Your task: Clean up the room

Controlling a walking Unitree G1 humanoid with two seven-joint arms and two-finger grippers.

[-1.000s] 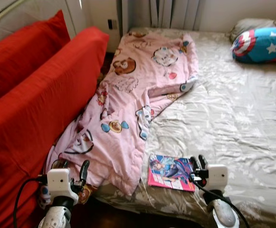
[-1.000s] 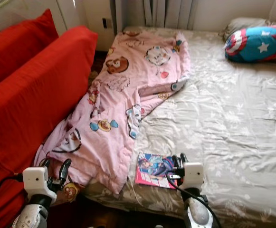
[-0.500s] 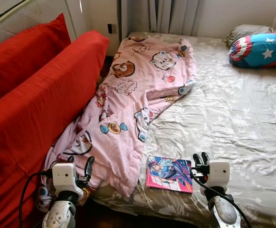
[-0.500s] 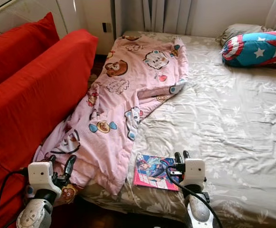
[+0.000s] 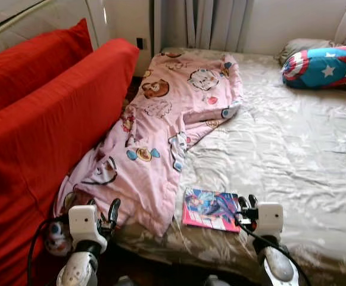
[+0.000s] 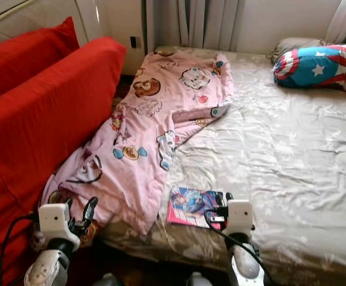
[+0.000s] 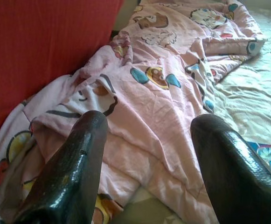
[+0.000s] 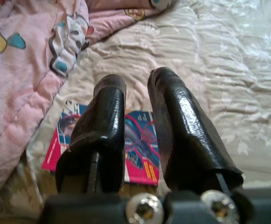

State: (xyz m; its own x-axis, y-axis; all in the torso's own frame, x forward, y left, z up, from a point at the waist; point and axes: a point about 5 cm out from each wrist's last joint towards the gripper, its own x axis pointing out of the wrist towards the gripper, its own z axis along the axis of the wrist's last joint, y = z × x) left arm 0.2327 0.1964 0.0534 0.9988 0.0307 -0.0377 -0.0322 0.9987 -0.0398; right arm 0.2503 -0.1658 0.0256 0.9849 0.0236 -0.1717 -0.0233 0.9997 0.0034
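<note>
Bed (image 5: pixel 292 149), near edge: magazine (image 5: pixel 211 210) lies flat, its left margin just beside the pink blanket (image 5: pixel 161 143). Right gripper (image 5: pixel 248 204) hovers at the magazine's right edge, fingers a narrow gap apart, holding nothing; its wrist view hides the cover's middle behind the fingers (image 8: pixel 108 121). Left gripper (image 5: pixel 104 212) hangs off the bed's near-left corner by the blanket's hanging end, fingers spread wide, empty. Red sofa (image 5: pixel 47 125) is cut off at left. Star pillow (image 5: pixel 324 62) sits at the far right corner.
</note>
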